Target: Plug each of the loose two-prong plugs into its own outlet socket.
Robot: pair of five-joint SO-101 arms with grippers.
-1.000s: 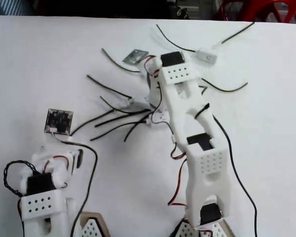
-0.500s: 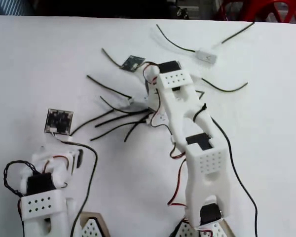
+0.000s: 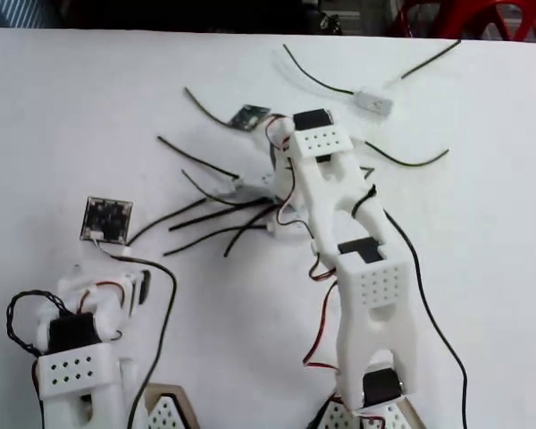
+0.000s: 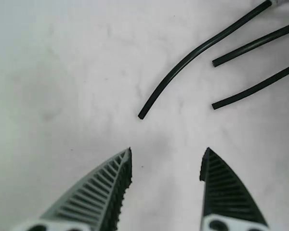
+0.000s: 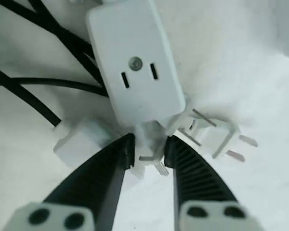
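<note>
The right gripper (image 5: 149,143) pinches a small white plastic two-prong plug (image 5: 150,153), with the white rectangular plastic outlet socket (image 5: 135,62) just ahead at its twelve o'clock, long axis running straight away.

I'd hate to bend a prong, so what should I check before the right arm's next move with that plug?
1. Right gripper shut on the small white two-prong plug: ok.
2. White rectangular outlet socket, slots visible and uncovered: ok.
3. Held plug over the slots: not ok; it sits at the socket's end.
4. Space around the gripper: not ok; a second loose white plug lies close beside it.
5. Left gripper open over the white table near black wire ends, away from the socket: ok.
</note>
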